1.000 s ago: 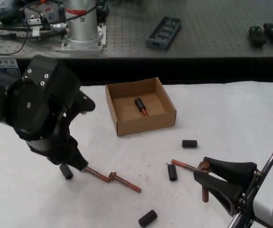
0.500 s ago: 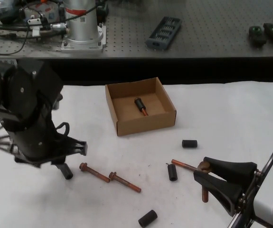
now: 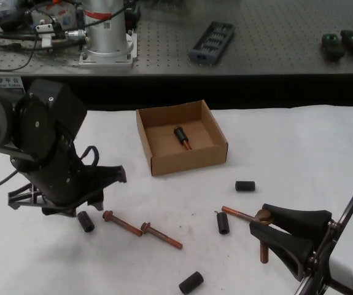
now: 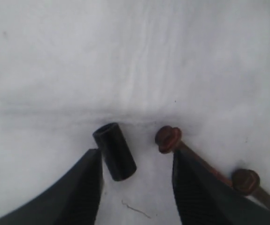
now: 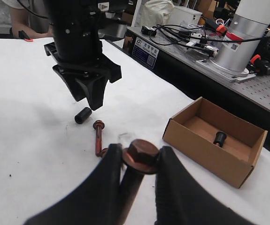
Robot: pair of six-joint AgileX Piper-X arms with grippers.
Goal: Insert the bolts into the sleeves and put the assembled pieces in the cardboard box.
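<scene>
The left arm (image 3: pixel 47 153) fills the lower left of the high view. Its gripper (image 4: pixel 137 164) points down at the cloth with the jaws spread wide and nothing held. A sleeve (image 4: pixel 115 151) lies on its side in the gap between the fingers. It is off centre, just beside one finger, and its long axis runs slantwise to the line across the jaws. A bolt (image 4: pixel 168 139) has its head just beside the other fingertip, and its shank runs off toward the lower right of the high view. A second bolt (image 4: pixel 246 179) lies in line beyond it.

This arm is far nearer the sleeve than the other. Closing here would probably take the sleeve across its body, though the bolt head is near enough to be nudged.

The right gripper (image 5: pixel 139 151) sits at the lower right of the high view, clamped on a bolt (image 5: pixel 131 185) just under the head, with the shank hanging down.

The white cloth (image 3: pixel 323 153) is soft and slightly wrinkled, and a round sleeve could roll on it. The box (image 3: pixel 185 163) stands at the centre, well apart from both grippers, with one assembled piece (image 3: pixel 181 136) inside. Another bolt (image 3: pixel 237 214) lies near the right gripper. Three loose sleeves are scattered over the lower middle: one (image 3: pixel 245 185) right of the box, one (image 3: pixel 223 222) beside that bolt, and one (image 3: pixel 190 282) at the bottom edge.
</scene>
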